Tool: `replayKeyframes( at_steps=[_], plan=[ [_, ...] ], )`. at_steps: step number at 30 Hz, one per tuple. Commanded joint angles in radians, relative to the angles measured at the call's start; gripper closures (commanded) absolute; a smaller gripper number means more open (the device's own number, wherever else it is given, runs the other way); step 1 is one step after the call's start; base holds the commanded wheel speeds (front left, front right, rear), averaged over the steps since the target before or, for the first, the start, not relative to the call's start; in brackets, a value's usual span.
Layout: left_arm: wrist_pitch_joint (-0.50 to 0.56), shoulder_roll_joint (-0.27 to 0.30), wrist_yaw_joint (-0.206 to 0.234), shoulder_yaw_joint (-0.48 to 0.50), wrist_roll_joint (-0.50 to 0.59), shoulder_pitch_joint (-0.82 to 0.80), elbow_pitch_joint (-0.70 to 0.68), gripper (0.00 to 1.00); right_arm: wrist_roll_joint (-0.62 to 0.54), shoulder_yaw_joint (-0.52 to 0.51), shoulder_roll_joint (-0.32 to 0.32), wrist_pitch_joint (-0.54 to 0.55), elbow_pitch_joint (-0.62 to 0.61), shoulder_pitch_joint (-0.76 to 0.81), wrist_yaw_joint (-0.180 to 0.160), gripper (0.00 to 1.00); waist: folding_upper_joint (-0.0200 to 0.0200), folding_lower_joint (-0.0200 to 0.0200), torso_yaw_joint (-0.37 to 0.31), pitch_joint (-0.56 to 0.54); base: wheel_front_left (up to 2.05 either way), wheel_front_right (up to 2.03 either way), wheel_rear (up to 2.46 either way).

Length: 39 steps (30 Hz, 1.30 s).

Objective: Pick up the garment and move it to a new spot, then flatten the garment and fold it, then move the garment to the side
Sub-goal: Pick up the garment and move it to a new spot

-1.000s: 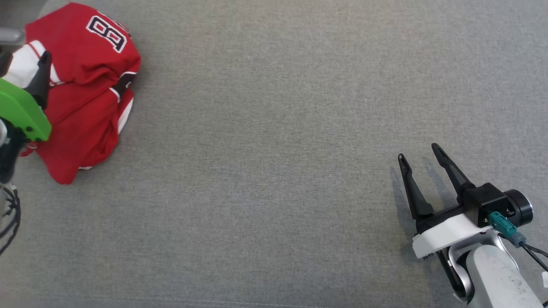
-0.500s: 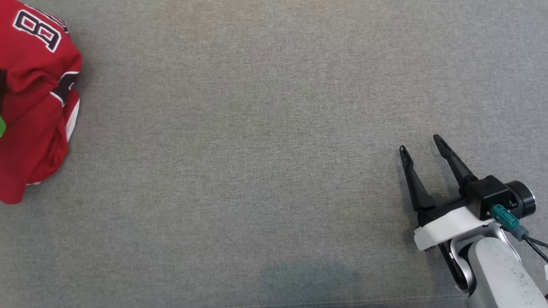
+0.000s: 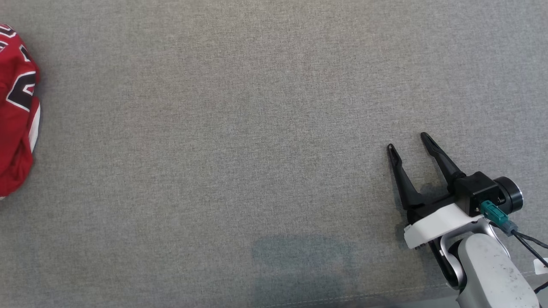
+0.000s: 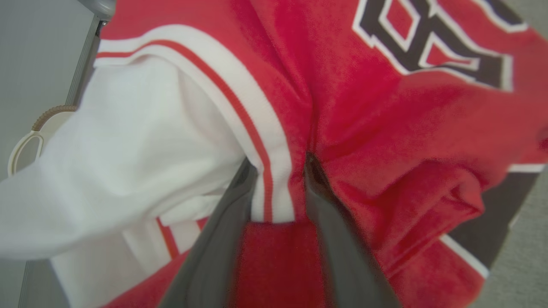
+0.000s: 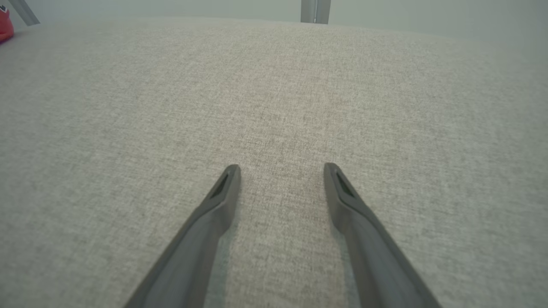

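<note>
As cam swung, garment: at left edge.
L tool: now closing on garment fold; lift next.
R tool: released.

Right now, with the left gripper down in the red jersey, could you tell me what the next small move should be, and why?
Probably close the left gripper firmly on the jersey before lifting. Its fingers straddle a fold at the white-and-red band, cloth between them, but I cannot tell whether the pinch is tight. The right gripper is open, well away from it.
</note>
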Motion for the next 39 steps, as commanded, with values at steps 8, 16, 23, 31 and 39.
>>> replayKeyframes(
  at_steps=[8, 16, 23, 31, 39],
  plan=[
    [-0.097, 0.008, -0.019, -0.029, 0.045, -0.047, 0.011, 1.00, 0.005, 0.000, 0.010, -0.003, 0.001, -0.013, 0.000, 0.00, 0.0000, 0.0000, 0.011, -0.039, 0.00, 0.00, 0.00],
    [-0.214, 0.040, -0.029, -0.059, 0.107, -0.137, -0.028, 1.00, 0.011, 0.015, 0.033, -0.003, 0.017, 0.012, 0.000, 0.00, 0.0000, 0.0000, 0.034, -0.118, 0.00, 0.00, 0.00],
    [-0.296, 0.028, -0.035, -0.098, 0.158, -0.208, -0.120, 1.00, 0.023, 0.009, 0.053, -0.003, 0.027, 0.031, 0.000, 0.00, 0.0000, 0.0000, 0.040, -0.183, 0.00, 0.00, 0.00],
    [-0.326, -0.030, -0.039, -0.134, 0.147, -0.178, -0.278, 1.00, 0.024, 0.001, 0.072, -0.003, 0.028, 0.055, 0.000, 0.00, 0.0000, 0.0000, 0.016, -0.249, 0.00, 0.00, 0.00],
    [-0.337, -0.108, -0.020, -0.166, 0.125, -0.085, -0.430, 1.00, 0.032, -0.004, 0.085, -0.003, 0.031, 0.075, 0.000, 0.00, 0.0000, 0.0000, -0.036, -0.295, 0.00, 0.00, 0.00]
  ],
)
